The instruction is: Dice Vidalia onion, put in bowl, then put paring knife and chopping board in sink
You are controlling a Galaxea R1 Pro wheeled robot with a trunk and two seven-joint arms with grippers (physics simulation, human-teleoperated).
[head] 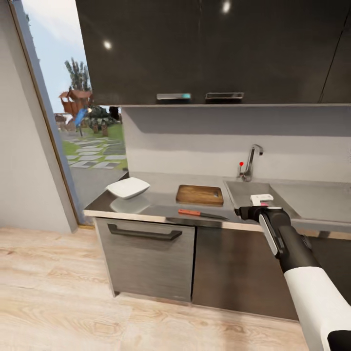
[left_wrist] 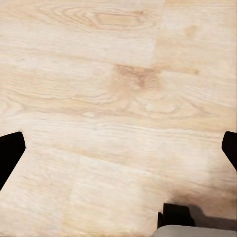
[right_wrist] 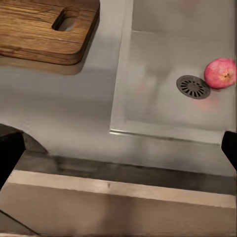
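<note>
A pinkish-red round onion (right_wrist: 220,73) lies in the grey steel sink (right_wrist: 158,59) beside the dark round drain (right_wrist: 193,86). My right gripper (head: 262,199) hangs over the sink's front edge (head: 243,195), open, its dark fingertips (right_wrist: 10,155) far apart with nothing between them. The brown chopping board (head: 199,194) rests on the countertop (head: 161,195) left of the sink, its slot handle toward the basin (right_wrist: 66,19). The orange-handled paring knife (head: 201,213) lies in front of the board. The white bowl (head: 127,187) stands at the counter's left end. My left gripper (left_wrist: 118,158) is open over the wooden floor.
The chrome tap (head: 251,162) with a red knob rises behind the sink. Dark upper cabinets (head: 214,48) hang above the counter. A cabinet with a black bar handle (head: 145,233) sits below. A window (head: 83,122) to a garden is at the left.
</note>
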